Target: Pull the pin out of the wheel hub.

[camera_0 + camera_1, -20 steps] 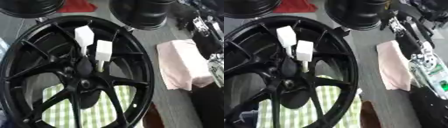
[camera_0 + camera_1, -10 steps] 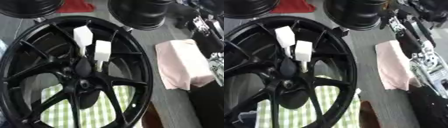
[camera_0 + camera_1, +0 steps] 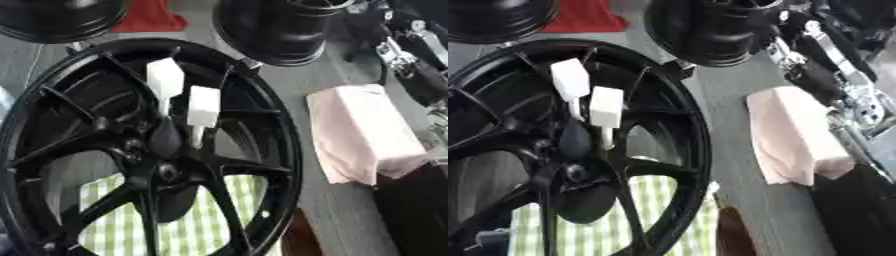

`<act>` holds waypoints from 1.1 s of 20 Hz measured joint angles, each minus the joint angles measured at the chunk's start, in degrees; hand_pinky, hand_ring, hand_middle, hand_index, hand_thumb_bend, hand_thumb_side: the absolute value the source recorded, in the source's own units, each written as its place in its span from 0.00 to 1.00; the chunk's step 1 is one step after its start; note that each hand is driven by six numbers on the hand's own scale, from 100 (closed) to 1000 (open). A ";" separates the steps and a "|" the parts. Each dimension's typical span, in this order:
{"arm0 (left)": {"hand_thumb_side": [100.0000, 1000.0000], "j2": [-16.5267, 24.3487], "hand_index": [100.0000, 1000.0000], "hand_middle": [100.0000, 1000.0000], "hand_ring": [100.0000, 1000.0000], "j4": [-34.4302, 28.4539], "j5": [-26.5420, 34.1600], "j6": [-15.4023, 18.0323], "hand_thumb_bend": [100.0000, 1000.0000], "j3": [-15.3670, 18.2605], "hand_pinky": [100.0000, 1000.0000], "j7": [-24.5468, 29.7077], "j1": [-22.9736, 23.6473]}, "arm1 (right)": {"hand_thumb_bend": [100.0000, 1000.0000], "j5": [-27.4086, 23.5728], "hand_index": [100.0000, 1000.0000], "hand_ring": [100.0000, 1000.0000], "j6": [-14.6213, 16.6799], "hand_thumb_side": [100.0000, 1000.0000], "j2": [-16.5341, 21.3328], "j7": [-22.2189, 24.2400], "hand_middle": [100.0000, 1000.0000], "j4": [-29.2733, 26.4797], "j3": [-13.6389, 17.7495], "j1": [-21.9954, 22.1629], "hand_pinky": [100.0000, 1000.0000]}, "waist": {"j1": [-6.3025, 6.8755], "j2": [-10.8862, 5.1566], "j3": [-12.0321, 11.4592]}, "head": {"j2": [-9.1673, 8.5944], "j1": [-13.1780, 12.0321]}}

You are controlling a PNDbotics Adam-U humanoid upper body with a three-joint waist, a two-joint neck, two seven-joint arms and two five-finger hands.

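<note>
1. We look down on a grey tabletop [image 3: 289, 100] crowded with parts: a large black multi-spoke alloy wheel [image 3: 144, 150] lies flat on a green-and-white checked cloth [image 3: 188, 225], with two more black wheel rims [image 3: 280, 30] and a red cloth [image 3: 149, 15] at the far edge.
2. A folded pale pink cloth [image 3: 359, 135] lies on the grey surface just right of the big wheel.
3. Our black-and-silver right arm [image 3: 833, 75] comes in along the right edge, stretching from the upper right corner down past the pink cloth; we cannot tell whether the right hand's fingers are straight or curled, as the hand itself is not clearly made out.
4. The left hand shows in neither view.
5. Two white block-headed pins [image 3: 203, 107] stand upright near the wheel's hub [image 3: 162, 170], one just behind the other, their thin stems reaching down among the spokes.
6. Both pins sit well apart from the right arm, with the wheel's rim and the pink cloth between them.
</note>
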State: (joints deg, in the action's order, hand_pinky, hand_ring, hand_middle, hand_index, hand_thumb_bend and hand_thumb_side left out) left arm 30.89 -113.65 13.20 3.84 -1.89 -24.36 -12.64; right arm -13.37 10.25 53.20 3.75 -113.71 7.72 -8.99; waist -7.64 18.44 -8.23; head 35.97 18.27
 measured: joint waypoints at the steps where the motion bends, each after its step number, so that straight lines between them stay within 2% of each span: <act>1: 0.55 0.18 0.73 0.56 0.59 0.00 -0.04 -0.02 0.36 0.00 0.84 -0.02 0.04 | 0.00 0.88 0.75 0.94 0.22 0.52 1.48 0.76 0.53 0.00 -0.40 -0.39 0.89 | -0.10 -0.07 0.05 | 0.36 0.07; 2: 0.55 0.38 0.73 0.56 0.59 0.00 -0.10 -0.04 0.36 0.00 0.84 -0.03 0.08 | 0.00 1.77 0.76 0.94 0.26 0.49 2.94 1.55 0.55 -0.01 -0.94 -0.93 0.89 | -0.24 -0.08 0.08 | 0.77 0.12; 5: 0.55 0.67 0.73 0.56 0.59 0.00 -0.18 -0.15 0.36 0.00 0.84 -0.01 0.28 | 0.00 4.51 0.77 0.94 -0.28 0.49 7.37 4.12 0.61 -0.02 -3.07 -3.37 0.88 | -0.57 -0.08 0.13 | 1.75 0.50; 11: 0.55 1.11 0.73 0.56 0.59 0.00 -0.49 -0.33 0.35 -0.04 0.85 0.10 0.54 | 0.00 9.86 0.80 0.94 -1.40 0.56 16.01 9.33 0.68 -0.05 -8.01 -7.32 0.87 | -0.65 -0.07 0.03 | 2.63 1.36; 12: 0.55 1.26 0.73 0.56 0.59 0.00 -0.59 -0.36 0.34 -0.07 0.85 0.13 0.54 | 0.00 10.73 0.80 0.94 -1.30 0.52 17.40 9.97 0.68 -0.06 -8.81 -7.76 0.87 | -0.65 -0.07 -0.02 | 2.75 1.61; 13: 0.55 1.35 0.73 0.56 0.59 0.00 -0.64 -0.39 0.35 -0.17 0.84 0.16 0.54 | 0.00 11.58 0.80 0.94 -1.07 0.58 18.83 10.53 0.69 -0.06 -9.62 -8.16 0.87 | -0.65 -0.07 -0.10 | 2.77 1.92; 15: 0.56 1.35 0.73 0.56 0.59 0.00 -0.66 -0.48 0.35 -0.39 0.84 0.25 0.54 | 0.00 12.93 0.80 0.93 -0.67 0.58 20.96 11.37 0.70 -0.11 -11.25 -9.12 0.87 | -0.66 -0.07 -0.31 | 2.80 2.52; 18: 0.55 1.37 0.73 0.56 0.59 0.00 -0.65 -0.58 0.35 -0.57 0.84 0.40 0.52 | 0.00 14.30 0.80 0.93 -0.75 0.60 22.37 12.63 0.69 -0.21 -13.79 -11.71 0.87 | -0.73 -0.07 -0.46 | 3.26 3.27; 22: 0.56 1.39 0.73 0.56 0.59 0.00 -0.66 -0.56 0.35 -0.76 0.85 0.83 0.49 | 0.00 14.88 0.80 0.93 -2.89 0.63 22.40 14.60 0.69 -0.36 -17.14 -15.99 0.86 | -0.73 -0.08 -0.81 | 3.27 3.98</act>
State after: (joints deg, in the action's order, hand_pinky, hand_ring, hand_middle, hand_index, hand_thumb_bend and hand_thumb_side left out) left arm 32.28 -113.65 12.54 3.27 -2.65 -23.53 -12.16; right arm 1.51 7.37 75.60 18.34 -114.07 -9.42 -24.98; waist -8.38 18.37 -9.04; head 39.23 22.25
